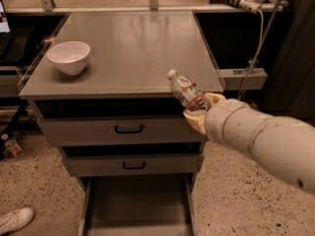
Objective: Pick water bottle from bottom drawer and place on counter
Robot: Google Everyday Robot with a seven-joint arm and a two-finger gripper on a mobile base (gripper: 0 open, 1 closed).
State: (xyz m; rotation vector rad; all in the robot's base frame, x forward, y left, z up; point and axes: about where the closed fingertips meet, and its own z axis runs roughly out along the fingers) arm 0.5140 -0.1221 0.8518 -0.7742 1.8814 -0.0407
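Camera view showed the hand point(198, 116) grasping the bottle point(185, 90) at the table point(133, 38) edge, out of the bottom drawer point(138, 205); placement was pending.

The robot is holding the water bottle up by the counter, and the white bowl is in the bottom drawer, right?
Not quite. The camera view shows the white bowl sitting on the counter, not in the bottom drawer. The rest is right: the gripper holds the water bottle up by the counter's front edge.
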